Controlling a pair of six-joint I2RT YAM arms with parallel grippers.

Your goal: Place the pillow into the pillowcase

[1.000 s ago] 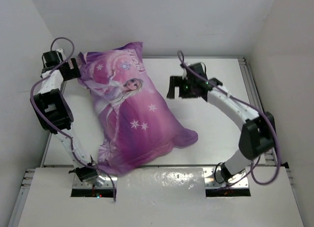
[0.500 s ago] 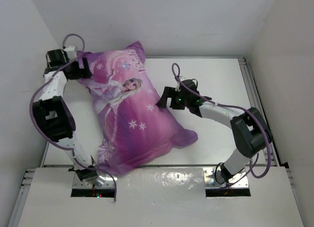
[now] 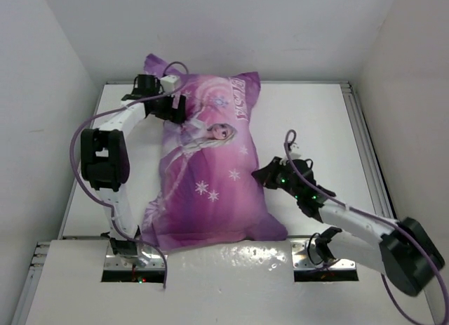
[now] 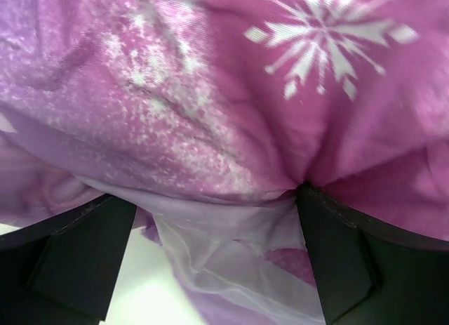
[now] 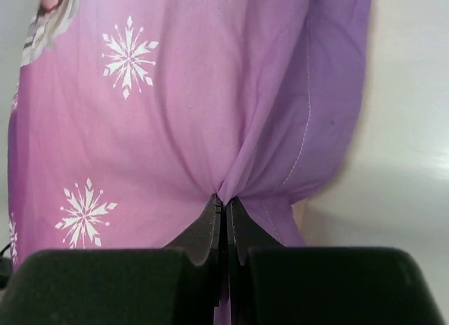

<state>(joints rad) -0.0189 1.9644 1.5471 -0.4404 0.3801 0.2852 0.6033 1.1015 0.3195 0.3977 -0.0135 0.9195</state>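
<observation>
White walls close in a white bench (image 3: 316, 114) on three sides in the top view, and two arms reach in from the bottom edge of the frame. One pillowcase (image 3: 210, 177) lies on it, purple-magenta, with one blonde princess and several white snowflakes printed on it. It runs from the upper middle of the frame down to the lower left and bulges as if stuffed. The pillow itself is hidden, though some whitish cloth shows at the edge by the left pincer. There are two pincers, each with two dark fingers.

The left pincer (image 3: 172, 109) sits at the case's upper left corner. In its wrist view the left pincer (image 4: 210, 199) stands wide, and the pillowcase (image 4: 210, 93) swells into the gap, pressing against the finger at lower right.

The right pincer (image 3: 265, 176) is at the case's right edge, just right of the frame's centre. In its wrist view the right pincer (image 5: 223, 213) is pinched fully together on a small fold of the pillowcase (image 5: 175, 93), with creases fanning up from the tips. Two snowflakes show at left and bare bench (image 5: 414, 128) at right.
</observation>
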